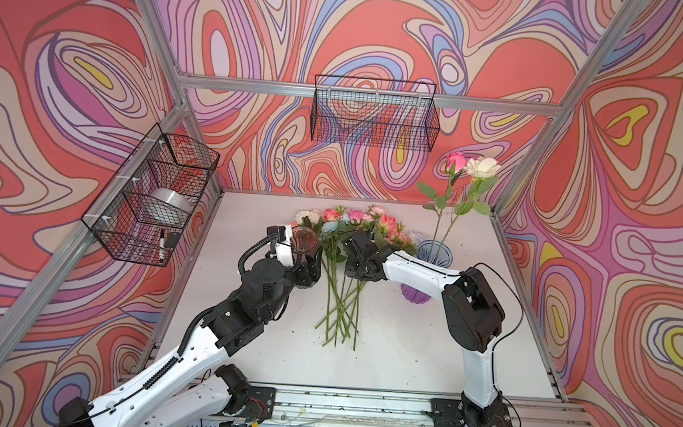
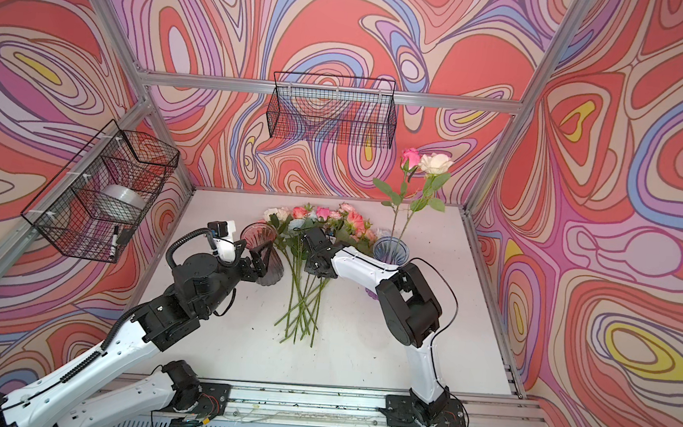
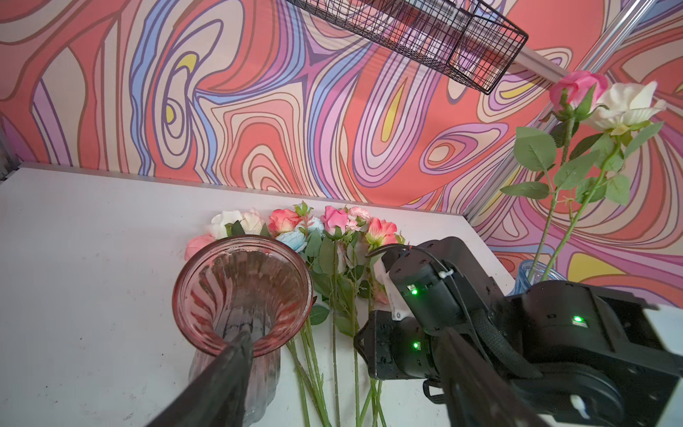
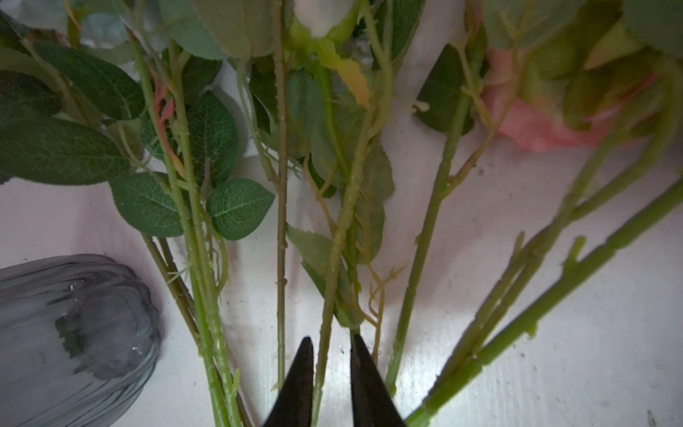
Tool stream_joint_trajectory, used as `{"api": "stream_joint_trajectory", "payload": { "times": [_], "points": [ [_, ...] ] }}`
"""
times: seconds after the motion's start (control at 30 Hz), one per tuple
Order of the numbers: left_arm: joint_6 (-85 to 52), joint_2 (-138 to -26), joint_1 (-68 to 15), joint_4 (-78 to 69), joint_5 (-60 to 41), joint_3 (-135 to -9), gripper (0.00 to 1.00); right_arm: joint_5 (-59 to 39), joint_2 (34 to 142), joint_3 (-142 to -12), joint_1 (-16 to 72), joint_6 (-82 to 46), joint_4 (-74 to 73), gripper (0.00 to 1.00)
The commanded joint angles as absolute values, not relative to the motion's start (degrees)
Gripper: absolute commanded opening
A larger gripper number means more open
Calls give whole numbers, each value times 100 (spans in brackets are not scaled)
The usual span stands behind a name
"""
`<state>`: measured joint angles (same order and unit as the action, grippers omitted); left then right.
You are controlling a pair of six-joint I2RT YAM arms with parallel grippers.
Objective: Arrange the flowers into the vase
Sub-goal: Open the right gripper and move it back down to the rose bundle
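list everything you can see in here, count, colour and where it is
bunch of flowers: exact count hidden; pink, coral, white, pale blue; lying mid-table, heads toward the back wall
blue vase: 1, blue-lilac glass; right rear of the table
pink rose: 1; standing in the blue vase
white rose: 1; standing in the blue vase
pink vase: 1, pink glass; upright, left of the bunch
wire baskets: 2, black; back-wall basket, left-wall basket
tape roll: 1, clear; left-wall basket
marker: 1, black; left-wall basket
table: 1, white
left gripper: open, one finger by the pink vase
right gripper: jaws narrow, either side of one stem; grip unclear
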<state>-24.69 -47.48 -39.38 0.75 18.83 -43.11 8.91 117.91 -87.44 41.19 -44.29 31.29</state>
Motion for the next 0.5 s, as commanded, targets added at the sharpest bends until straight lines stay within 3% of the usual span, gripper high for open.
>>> {"api": "stream_joint_trajectory", "payload": {
  "times": [0.0, 0.23, 0.47],
  "points": [
    [-2536, -4786, -3929, 149, 1778, -4494, 79, 793, 11991, -8876, 4122, -4491, 3107, 19],
    [-2533, -4825, -3929, 149, 1723, -4506, 79, 747, 12177, -8878, 4126, -4568, 3029, 19],
    [-2519, -4825, -3924, 141, 1696, -4506, 79, 838, 11892, -8775, 4122, -4689, 2884, 5]
  ]
}}
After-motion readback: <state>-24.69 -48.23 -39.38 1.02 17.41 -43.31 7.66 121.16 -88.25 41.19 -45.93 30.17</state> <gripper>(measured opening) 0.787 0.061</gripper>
